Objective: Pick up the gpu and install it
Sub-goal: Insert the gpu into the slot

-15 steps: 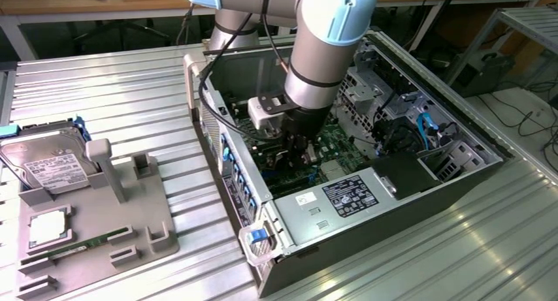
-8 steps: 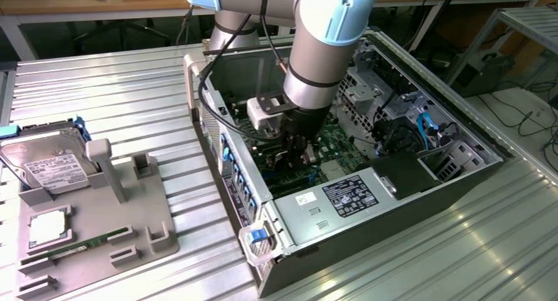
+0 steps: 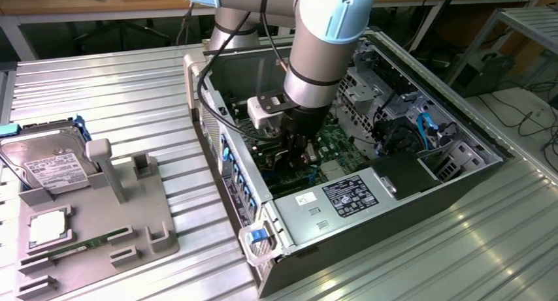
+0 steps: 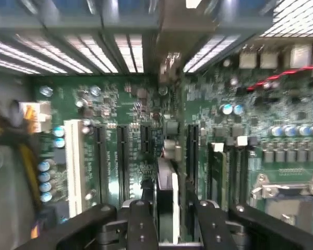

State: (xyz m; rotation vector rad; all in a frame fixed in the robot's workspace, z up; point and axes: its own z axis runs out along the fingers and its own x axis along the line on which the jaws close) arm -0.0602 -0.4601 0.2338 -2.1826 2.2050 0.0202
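The gripper [image 4: 172, 219] hangs low inside the computer case [image 3: 453, 183], jaws slightly parted around the gpu [image 4: 167, 195], edge-on over the motherboard [image 4: 120, 114] slots; whether seated, unclear; it is still gripped.

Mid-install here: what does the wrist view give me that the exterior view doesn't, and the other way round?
Wrist view alone: the motherboard's expansion slots close up, a white slot beside black ones, and the gpu seen edge-on, standing upright between the tool fingers over the slot row.

Exterior view alone: the whole open computer case, the arm reaching down into it, and the grey parts tray at that view's left with a hard drive.

Both: the green motherboard and the tool low inside the case.
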